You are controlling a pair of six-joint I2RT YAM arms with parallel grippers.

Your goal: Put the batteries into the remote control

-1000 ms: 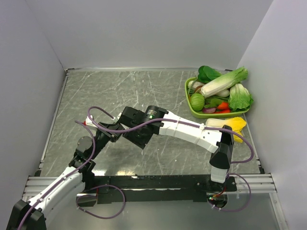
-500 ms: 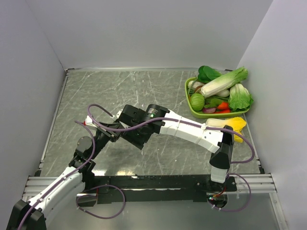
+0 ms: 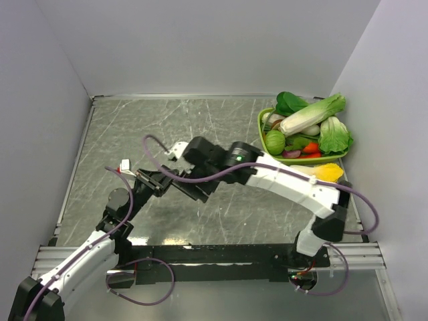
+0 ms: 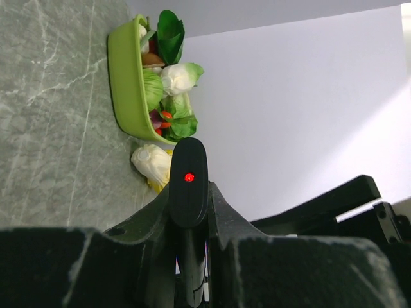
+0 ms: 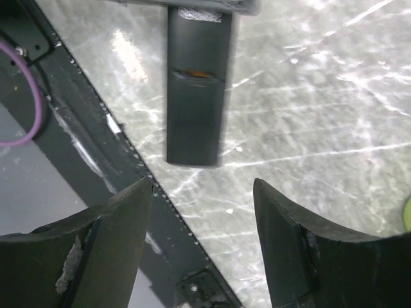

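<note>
Black plastic remote control [image 4: 188, 192] sits clamped in the left gripper [image 4: 189, 249] at lower centre of the left wrist view, red lamp [image 4: 188, 176] glowing, right gripper [image 5: 202, 205] spread wide and empty; no batteries in sight, so likely already loaded.

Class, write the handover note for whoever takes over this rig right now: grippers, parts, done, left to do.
Left gripper: shut on the remote.
Right gripper: open, empty, facing the remote.
Batteries: not in view.
Done: unclear; a red light glows on the remote, so they may be in.
Left: confirm that; load them if not.
</note>
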